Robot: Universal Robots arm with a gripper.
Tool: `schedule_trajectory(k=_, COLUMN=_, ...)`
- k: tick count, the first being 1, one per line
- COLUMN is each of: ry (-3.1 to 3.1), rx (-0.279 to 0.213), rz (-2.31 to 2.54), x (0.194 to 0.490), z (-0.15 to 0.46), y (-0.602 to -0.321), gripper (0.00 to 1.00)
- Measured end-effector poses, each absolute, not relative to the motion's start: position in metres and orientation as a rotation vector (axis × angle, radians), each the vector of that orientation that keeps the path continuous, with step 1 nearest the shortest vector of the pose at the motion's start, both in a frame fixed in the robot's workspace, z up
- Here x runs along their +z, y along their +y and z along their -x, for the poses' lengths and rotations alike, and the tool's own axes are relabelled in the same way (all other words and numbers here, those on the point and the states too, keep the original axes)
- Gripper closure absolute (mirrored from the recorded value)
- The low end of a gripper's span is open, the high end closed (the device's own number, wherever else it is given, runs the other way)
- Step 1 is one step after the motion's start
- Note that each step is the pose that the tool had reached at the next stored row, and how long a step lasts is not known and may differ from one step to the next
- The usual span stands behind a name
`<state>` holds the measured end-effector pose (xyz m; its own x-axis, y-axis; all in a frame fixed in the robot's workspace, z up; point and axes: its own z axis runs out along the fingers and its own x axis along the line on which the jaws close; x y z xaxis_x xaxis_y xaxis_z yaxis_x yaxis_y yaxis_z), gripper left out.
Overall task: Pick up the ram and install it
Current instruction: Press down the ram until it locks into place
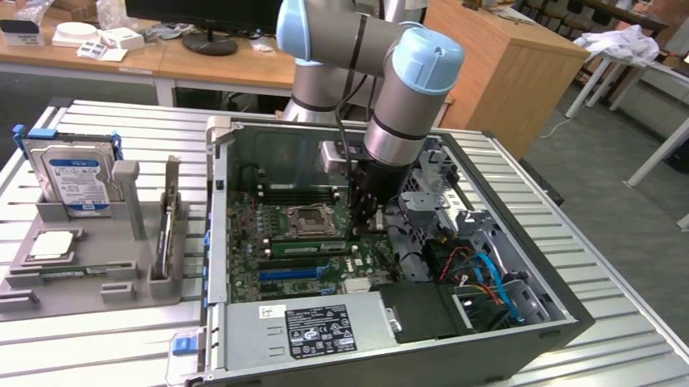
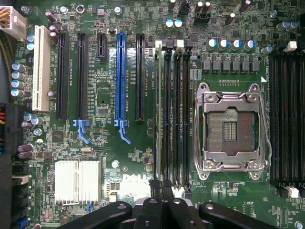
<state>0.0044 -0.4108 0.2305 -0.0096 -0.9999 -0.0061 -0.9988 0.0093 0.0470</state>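
Observation:
The ram is a slim green stick seen edge-on, standing in the memory slot beside the black slots next to the CPU socket. In the exterior view the ram lies along the board between the socket and the blue slots. My gripper is shut, its two dark fingers pressed together right over the near end of the ram. I cannot tell whether the tips touch it. From outside, the gripper reaches down into the open computer case.
A grey fixture at the exterior view's left holds a silver-and-blue hard drive and a CPU chip. Cables and the drive cage crowd the case beside the arm. A power supply sits at the case's near end.

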Motion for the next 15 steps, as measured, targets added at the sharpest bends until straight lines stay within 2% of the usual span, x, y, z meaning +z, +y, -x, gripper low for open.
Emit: schedule_trajectory(k=15, ry=-2.211, rx=-0.059, rz=-2.190, x=0.2290, z=-0.0044, y=-0.4098, gripper=0.89)
